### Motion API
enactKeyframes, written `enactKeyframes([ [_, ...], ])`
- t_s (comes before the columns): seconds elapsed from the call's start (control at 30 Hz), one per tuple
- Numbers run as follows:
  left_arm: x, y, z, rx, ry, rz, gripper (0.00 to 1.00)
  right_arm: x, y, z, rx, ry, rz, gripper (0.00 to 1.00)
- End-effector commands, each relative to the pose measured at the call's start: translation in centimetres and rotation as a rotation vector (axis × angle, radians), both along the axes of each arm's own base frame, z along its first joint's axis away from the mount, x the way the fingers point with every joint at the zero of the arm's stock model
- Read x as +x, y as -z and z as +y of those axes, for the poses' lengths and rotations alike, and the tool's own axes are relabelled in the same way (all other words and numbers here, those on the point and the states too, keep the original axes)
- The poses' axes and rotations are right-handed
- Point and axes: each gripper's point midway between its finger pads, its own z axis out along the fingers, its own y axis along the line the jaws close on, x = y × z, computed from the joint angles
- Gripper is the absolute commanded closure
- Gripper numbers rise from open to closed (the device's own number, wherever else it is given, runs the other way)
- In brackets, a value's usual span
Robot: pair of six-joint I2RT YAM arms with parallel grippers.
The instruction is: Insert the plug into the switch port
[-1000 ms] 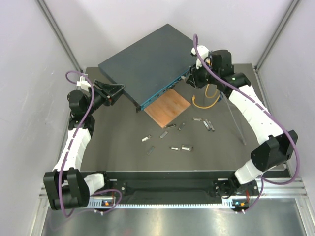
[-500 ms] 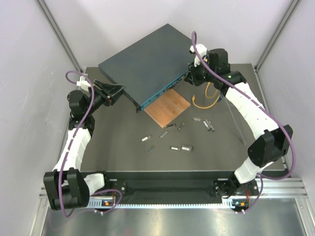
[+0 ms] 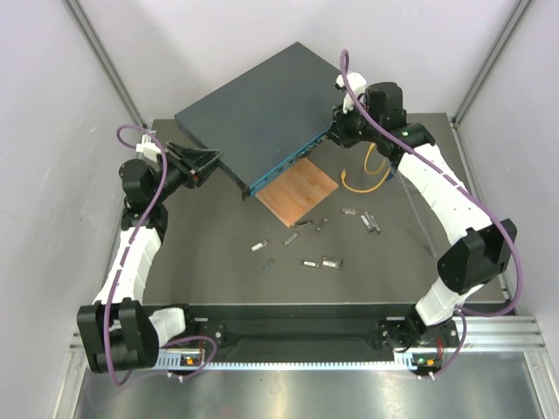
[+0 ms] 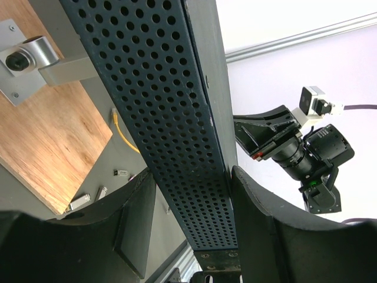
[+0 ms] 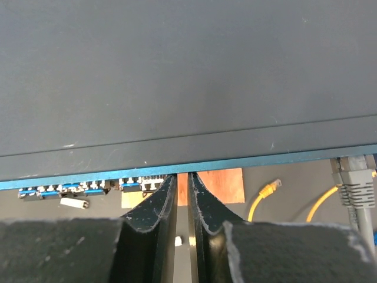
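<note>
Switch (image 3: 253, 113) side sits gripped between the left fingers (image 4: 259, 224), the nearly closed, empty right fingers (image 5: 156, 206) at its socket face.

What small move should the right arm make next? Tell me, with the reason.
Probably lift the right pincer back from the switch and lower it toward the yellow cable's plug. Its fingers sit nearly together with no plug seen between them, that plug lies loose on the table, and the left pincer clamps the switch's perforated side.
</note>
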Motion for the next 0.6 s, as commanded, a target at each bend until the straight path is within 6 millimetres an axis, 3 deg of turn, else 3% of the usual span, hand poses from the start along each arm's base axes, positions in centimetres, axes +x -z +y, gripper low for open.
enactKeyframes([
  [0.0, -0.3, -1.9, -1.4, 0.083, 0.063, -0.139, 0.97, 0.9, -3.3, 1.0, 0.012, 0.018, -0.108, 0.89],
  [0.1, -0.3, -2.0, -1.4, 0.083, 0.065, -0.142, 0.97, 1.6, -2.8, -1.0, -0.055, 0.121, -0.117, 0.89],
  [0.2, -0.2, -2.0, -1.4, 0.085, 0.065, -0.145, 0.97, 1.1, -2.2, -2.2, -0.109, 0.147, -0.110, 0.89],
  [0.4, -0.2, -1.9, -1.5, 0.079, 0.066, -0.142, 0.97, -1.3, -0.5, -2.1, -0.157, 0.050, -0.054, 0.83],
  [0.57, -0.2, -1.9, -1.5, 0.076, 0.065, -0.145, 0.97, -1.9, -1.4, -1.1, -0.113, 0.003, -0.051, 0.80],
])
